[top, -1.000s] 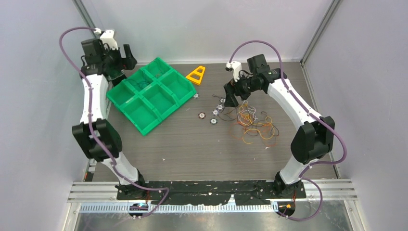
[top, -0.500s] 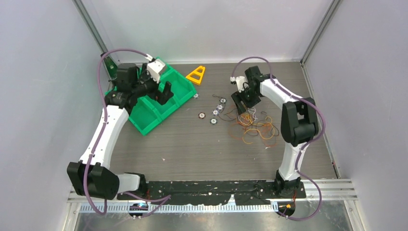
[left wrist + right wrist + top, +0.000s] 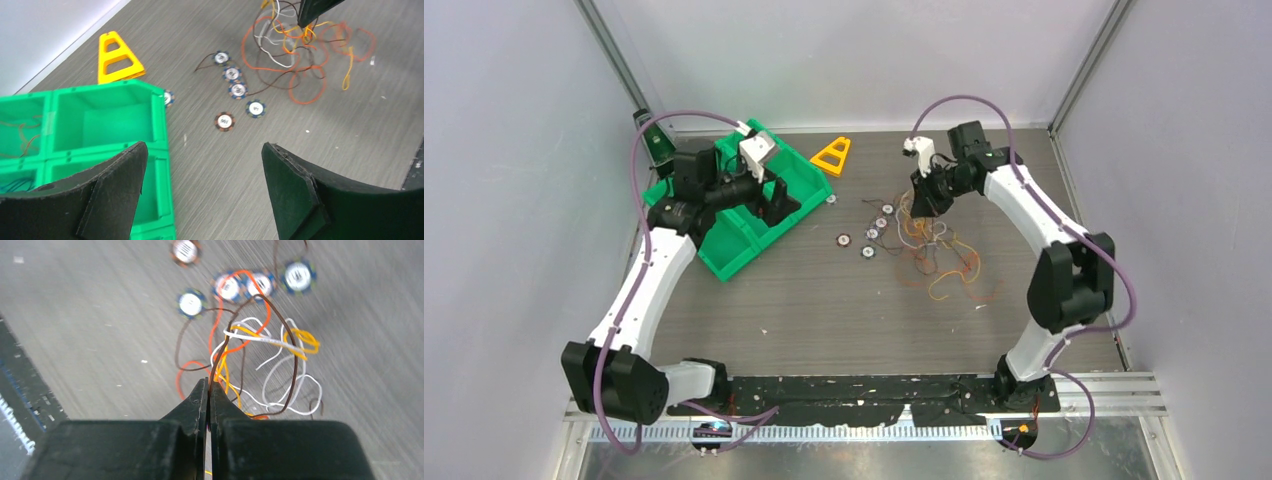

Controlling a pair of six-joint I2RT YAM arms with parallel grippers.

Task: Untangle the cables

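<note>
**Right fingers pinched on the wires, left fingers wide over the bin**

Our right gripper (image 3: 208,386) has its two black fingers (image 3: 187,412) pressed flat together, and thin strands of the cables (image 3: 250,347) run up into the pinch. A dark brown one and an orange one seem to be caught, though the wrist view is blurred there. Just beyond the fingertips the rest of the bunch loops loosely: white, yellow, orange and brown, hair-thin and smooth. Its lower loops spread on the table (image 3: 824,310). Past the wires lies a row of small round discs (image 3: 230,286) with blue-ringed rims and pale centres, and a brown strand runs among them.

Our left gripper (image 3: 202,147) stands wide apart with nothing between its matt, wedge-shaped pads (image 3: 295,190), well away from the bunch. Beneath one finger sits the green plastic bin (image 3: 107,92) with square compartments; a brown strand and a blue one lie in two of them. Beyond the bin a yellow triangle (image 3: 117,57) lies flat on the grey wood-grain surface.
</note>
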